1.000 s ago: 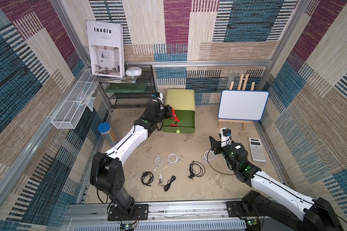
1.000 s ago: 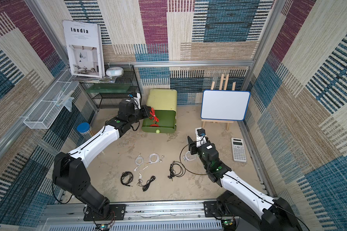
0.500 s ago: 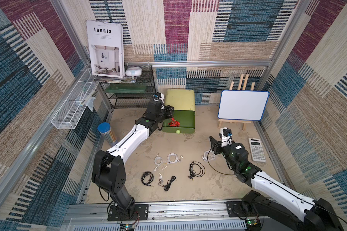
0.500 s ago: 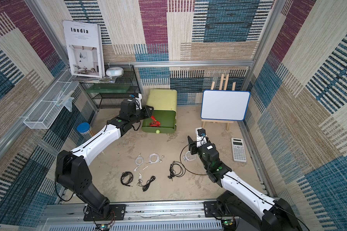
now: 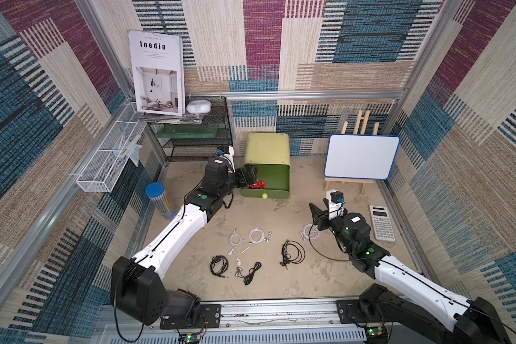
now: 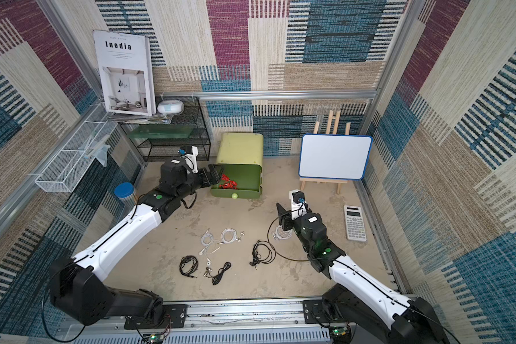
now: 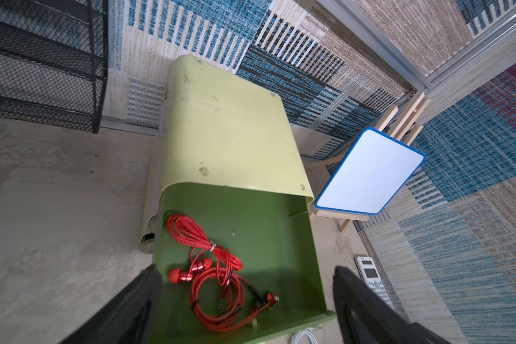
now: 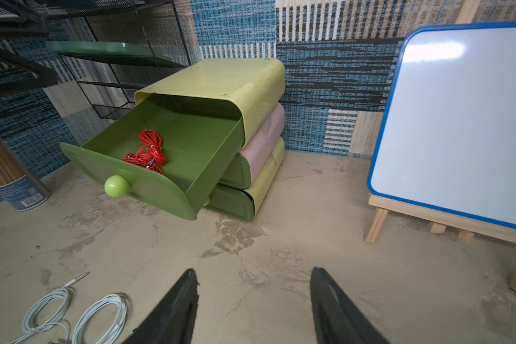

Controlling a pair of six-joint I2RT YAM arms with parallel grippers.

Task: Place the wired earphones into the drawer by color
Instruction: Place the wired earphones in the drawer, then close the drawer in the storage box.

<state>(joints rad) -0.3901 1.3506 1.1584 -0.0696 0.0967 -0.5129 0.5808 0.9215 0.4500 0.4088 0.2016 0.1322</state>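
In a top view the left jaws stand open over the pulled-out top drawer [image 5: 276, 193], where the red earphones [image 5: 256, 185] lie; white earphones [image 5: 255, 235] and black earphones [image 5: 294, 256] rest on the surface [image 5: 265, 214]. The left wrist view shows the red bundle loose between the spread jaws. In the right wrist view the right jaws gape empty.
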